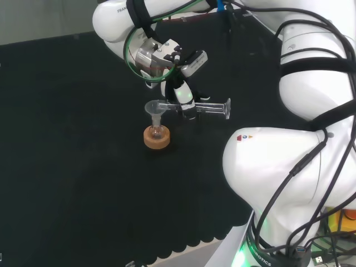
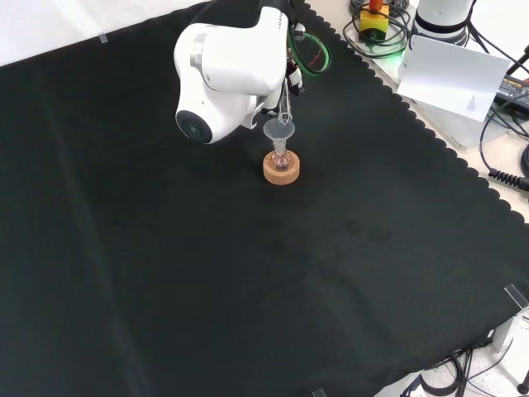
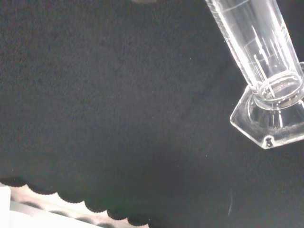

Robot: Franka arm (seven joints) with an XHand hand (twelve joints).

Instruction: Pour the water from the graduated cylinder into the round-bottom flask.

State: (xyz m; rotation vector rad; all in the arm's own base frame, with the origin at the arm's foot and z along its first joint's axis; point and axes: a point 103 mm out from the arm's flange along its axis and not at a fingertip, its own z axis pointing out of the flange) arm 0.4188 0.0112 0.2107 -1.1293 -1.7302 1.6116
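Left of the hand [image 1: 181, 97] in the head view, a clear funnel [image 1: 155, 109] sits in a small round flask [image 1: 157, 132] on a cork ring [image 1: 157, 138]. Its fingers grasp a clear glass cylinder [image 1: 207, 108], lying level, mouth at the funnel, hexagonal foot [image 3: 270, 124] right. Any water inside is hard to make out.

Head behind, front opposite — both see the flask [image 1: 157, 132].

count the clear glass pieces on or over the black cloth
3. A clear glass graduated cylinder lies about level in the hand; a clear funnel sits in a small round-bottom flask on a cork ring. More clear ware could be hidden.
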